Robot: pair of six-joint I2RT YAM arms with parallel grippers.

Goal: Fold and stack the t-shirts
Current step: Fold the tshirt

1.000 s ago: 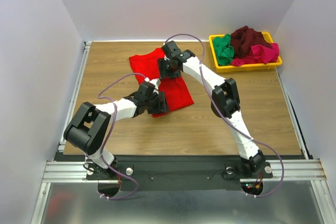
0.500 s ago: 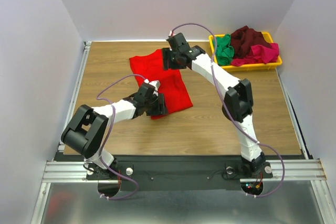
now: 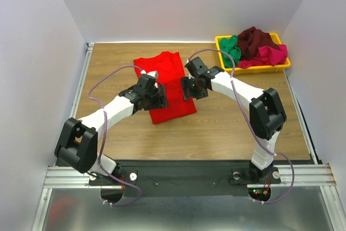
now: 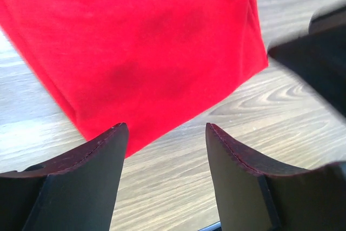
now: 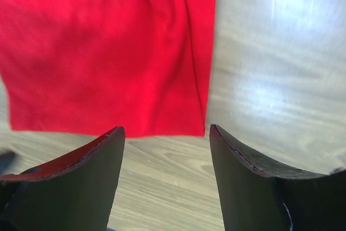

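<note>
White walls are boxing in a wood-grain counter (image 3: 216, 117), and the bright red t-shirt (image 3: 167, 79) is lying flat on it left of centre, already narrowed into a long strip with one short end pointing toward the arm bases. The left tool (image 3: 155, 96) is hovering over the strip's left side, and the right tool (image 3: 190, 87) is hanging at its right edge. Both are standing well open and gripping nothing: each wrist view is showing only cloth and bare wood between the jaws. The green t-shirt (image 3: 231, 50), the dark maroon t-shirt (image 3: 254, 39) and the magenta-pink t-shirt (image 3: 271, 55) are sitting crumpled together in the yellow tray (image 3: 259, 69) at the far right corner, well apart from the red one. Judging by how it is lying, the red cloth is looking light, thin and limp. It is likely going to sag from any single pinch, and its layers are probably going to slide over each other and over the smooth wood. The right wrist view is showing a doubled layer running along one long edge, so a hold there is needing to catch every layer. The two corners of the near short end are seeming the best places to pinch, one per tool, with the edge between them being kept taut while that end is being carried over.
</note>
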